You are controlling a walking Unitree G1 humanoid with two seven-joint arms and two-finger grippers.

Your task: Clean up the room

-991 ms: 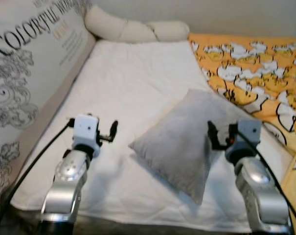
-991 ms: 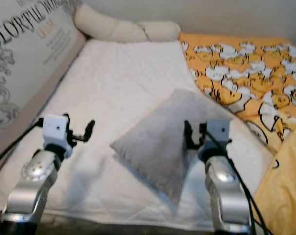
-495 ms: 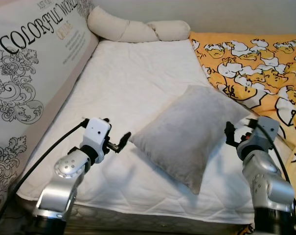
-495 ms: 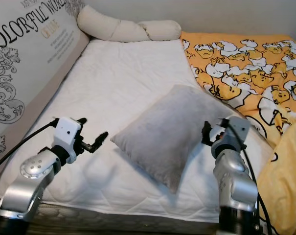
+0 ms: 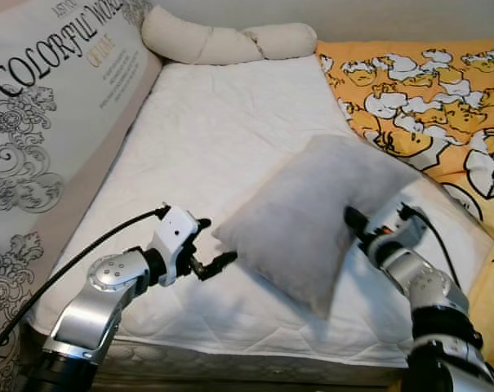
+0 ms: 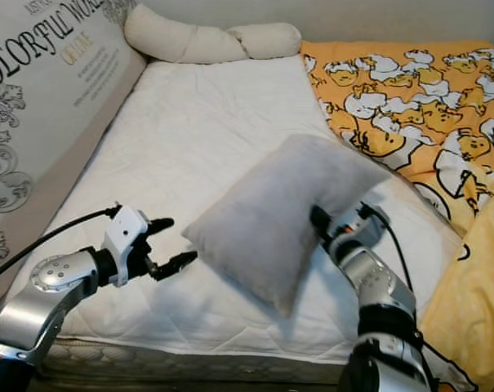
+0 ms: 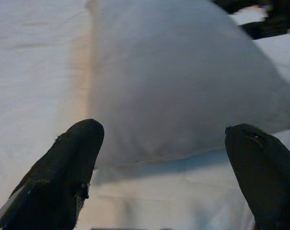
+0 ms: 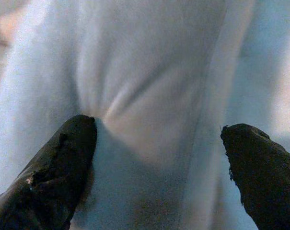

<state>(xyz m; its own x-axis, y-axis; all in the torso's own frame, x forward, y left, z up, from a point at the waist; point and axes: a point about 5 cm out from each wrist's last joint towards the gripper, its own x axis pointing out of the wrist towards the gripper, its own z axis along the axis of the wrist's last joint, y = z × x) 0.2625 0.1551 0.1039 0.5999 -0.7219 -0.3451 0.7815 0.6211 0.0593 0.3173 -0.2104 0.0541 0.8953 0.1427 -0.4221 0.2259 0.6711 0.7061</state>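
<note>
Fingers of both grippers are spread apart and bracket the grey pillow (image 5: pixel 320 216), which lies tilted on the white mattress (image 5: pixel 230 122) at the centre of the frame. At lower left, the left gripper (image 5: pixel 216 262) has its tips just beside the pillow's near-left corner, not visibly touching. At right of centre, the right gripper (image 5: pixel 352 219) presses into the pillow's right edge; in the right wrist view one finger (image 8: pixel 63 167) dents the fabric into radiating creases, while the other sits off the cloth.

The likely trouble is a one-sided squeeze. With only the right side biting, the soft filling may fold or slide toward the left gripper, and the pillow could slump out of a two-arm lift. Loose fabric alone would stretch rather than hold.
</note>
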